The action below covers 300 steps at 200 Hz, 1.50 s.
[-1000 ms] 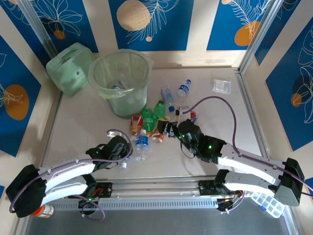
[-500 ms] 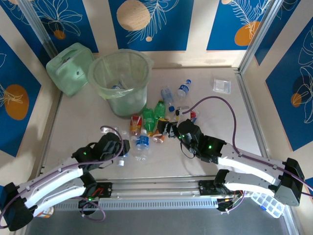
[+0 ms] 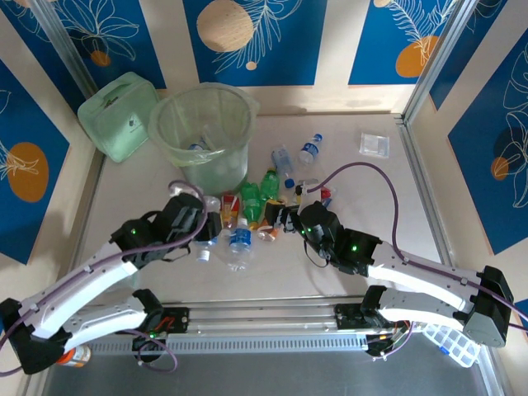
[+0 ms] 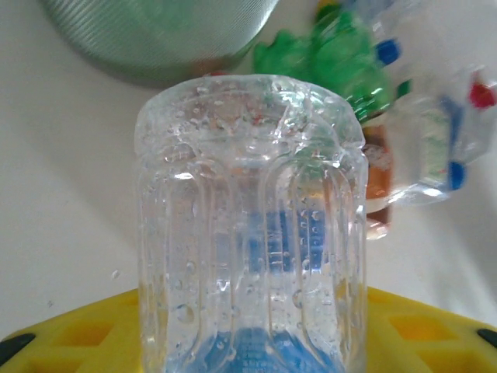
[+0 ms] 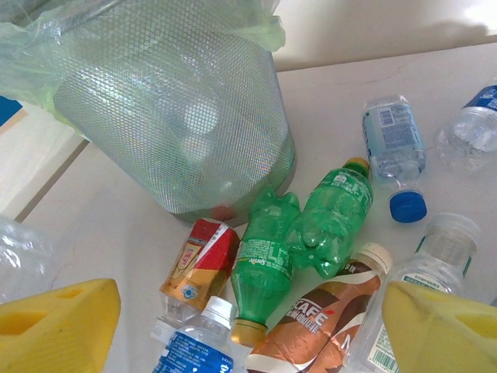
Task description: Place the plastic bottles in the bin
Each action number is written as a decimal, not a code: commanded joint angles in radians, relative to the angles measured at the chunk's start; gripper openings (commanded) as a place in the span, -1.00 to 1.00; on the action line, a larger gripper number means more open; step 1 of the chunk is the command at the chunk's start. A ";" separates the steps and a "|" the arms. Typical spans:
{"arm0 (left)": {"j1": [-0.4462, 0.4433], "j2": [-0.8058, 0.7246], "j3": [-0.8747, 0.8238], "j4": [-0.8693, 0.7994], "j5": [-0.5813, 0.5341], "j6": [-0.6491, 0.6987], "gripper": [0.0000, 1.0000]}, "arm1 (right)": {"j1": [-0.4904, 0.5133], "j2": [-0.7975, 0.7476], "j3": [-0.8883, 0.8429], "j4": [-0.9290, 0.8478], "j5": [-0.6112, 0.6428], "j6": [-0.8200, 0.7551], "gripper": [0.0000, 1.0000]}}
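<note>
the left gripper (image 3: 196, 227) is clamped about half open on a clear bottle (image 4: 248, 217), its yellow pads (image 4: 70, 334) pressing the ribbed, droplet-covered sides. a blue label shows through the plastic. the bottle's base points away from the wrist, toward the foot of the bin (image 3: 216, 169). whether the bottle is clear of the table (image 3: 371, 190) i cannot tell. from above, this gripper sits just left of the pile of bottles, near the bin's base.

the right gripper (image 5: 248, 330) stands wide with nothing between its pads, which sit at the two lower corners of the wrist view. it hangs over the near right side of the pile. below it lie two green bottles (image 5: 264, 256) side by side and touching, with a red-labelled bottle (image 5: 198, 264) to their left and a brown café-labelled bottle (image 5: 326, 311) to their right. a blue-labelled bottle (image 5: 194, 346) lies nearest the wrist. beyond them lies a clear bottle with a blue cap (image 5: 396, 148).

the bin stands upright at the far left of the table, a thin liner (image 5: 140, 31) over its rim, with a pale green container (image 3: 120, 115) just beside it.
</note>
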 commanded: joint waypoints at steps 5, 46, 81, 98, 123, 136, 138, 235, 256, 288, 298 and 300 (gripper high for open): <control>0.007 0.046 0.181 -0.058 0.053 0.078 -0.79 | 0.006 -0.019 -0.015 0.027 0.029 -0.013 0.76; 0.007 0.198 0.452 -0.084 0.067 0.115 -0.79 | 0.005 -0.015 -0.016 0.031 0.041 -0.017 0.76; 0.089 0.342 0.659 -0.084 0.073 0.106 -0.81 | 0.004 0.002 -0.013 0.032 0.046 -0.018 0.76; 0.162 0.419 0.747 -0.081 0.099 0.067 -0.91 | 0.004 0.010 -0.012 0.031 0.049 -0.014 0.76; 0.228 0.524 0.852 -0.084 0.011 0.016 -0.90 | 0.003 0.019 -0.008 0.026 0.060 -0.009 0.77; 0.268 0.595 0.919 -0.095 0.017 -0.020 -0.90 | 0.004 0.027 -0.011 0.031 0.063 -0.010 0.77; 0.274 0.608 0.933 -0.098 0.024 -0.026 -0.90 | 0.003 0.029 -0.010 0.031 0.063 -0.010 0.77; 0.456 1.004 1.300 -0.192 0.229 -0.167 -0.95 | 0.012 0.078 0.021 -0.014 0.121 0.031 0.78; 0.478 1.016 1.301 -0.215 0.200 -0.151 -0.95 | 0.011 0.080 0.018 -0.005 0.121 0.026 0.78; 0.527 1.046 1.302 -0.252 0.223 -0.146 -0.95 | 0.010 0.103 0.024 -0.003 0.124 0.025 0.78; 0.538 1.054 1.301 -0.265 0.223 -0.141 -0.95 | 0.010 0.110 0.028 -0.006 0.123 0.026 0.78; 0.539 1.055 1.301 -0.267 0.221 -0.140 -0.95 | 0.010 0.111 0.028 -0.006 0.122 0.027 0.78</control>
